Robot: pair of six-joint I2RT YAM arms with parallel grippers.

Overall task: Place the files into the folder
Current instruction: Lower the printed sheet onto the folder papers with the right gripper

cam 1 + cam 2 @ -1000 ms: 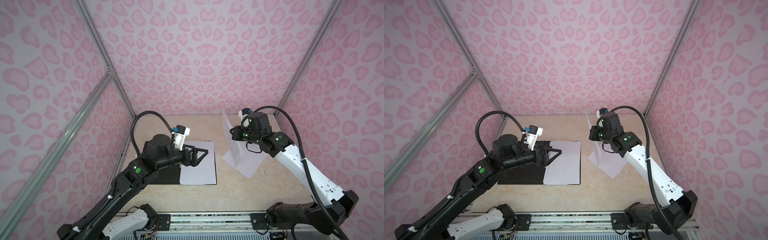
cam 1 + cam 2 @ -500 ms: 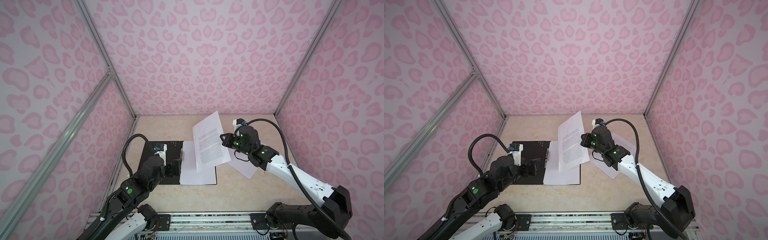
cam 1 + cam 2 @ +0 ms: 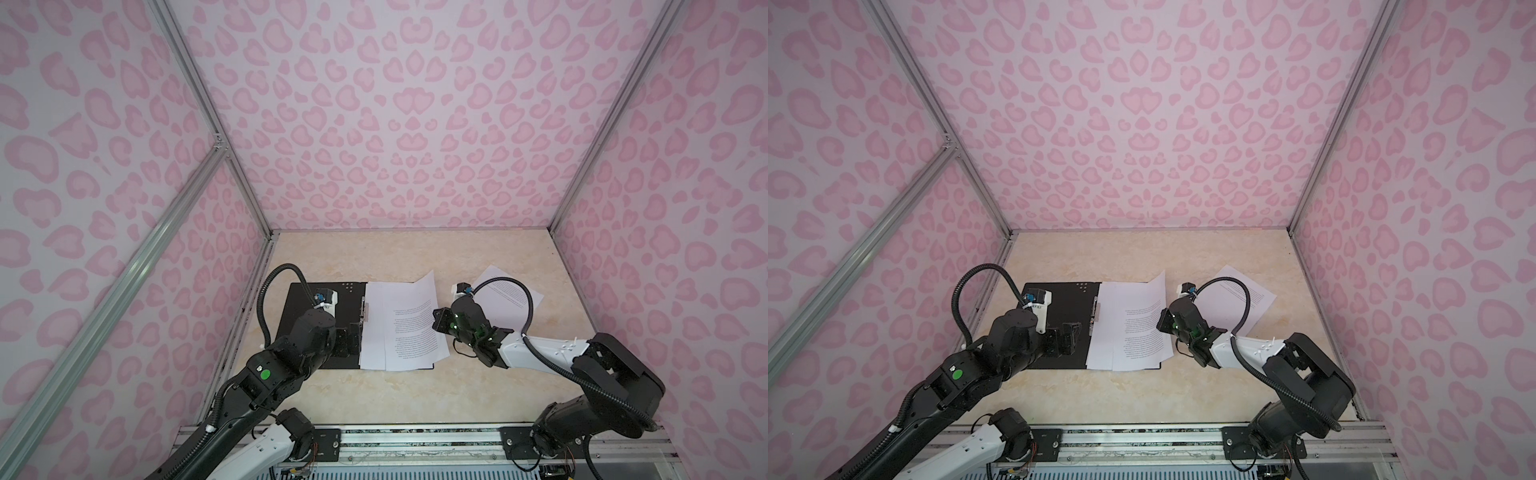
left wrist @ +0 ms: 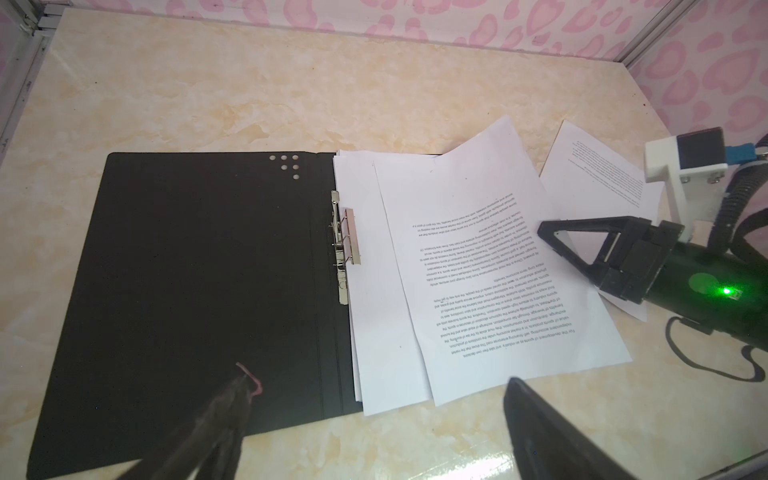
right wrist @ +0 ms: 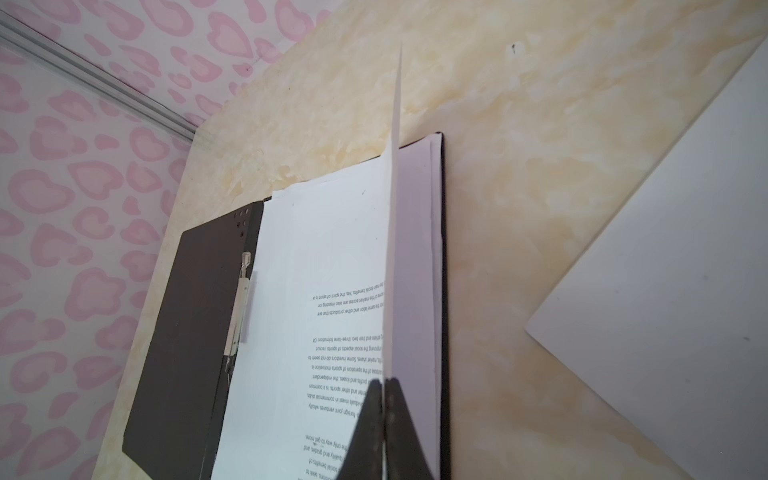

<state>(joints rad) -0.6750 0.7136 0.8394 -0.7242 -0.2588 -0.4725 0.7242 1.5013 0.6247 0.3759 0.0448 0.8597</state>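
- right gripper [image 5: 384,390] pinched tight on the right edge of the printed sheet [image 4: 478,291]; that edge is lifted, the rest lies on the stack [image 4: 365,332]
- stack sits in the right half of the open folder [image 4: 187,270], left-centre of the worktop [image 3: 374,399]
- loose sheet [image 3: 505,299] near the worktop's right edge, apart from the folder
- left gripper [image 4: 378,380] spread wide, holding nothing, above the folder's front part

Bright even light, soft shadows – wide-angle edge warp, nr fingers blurred
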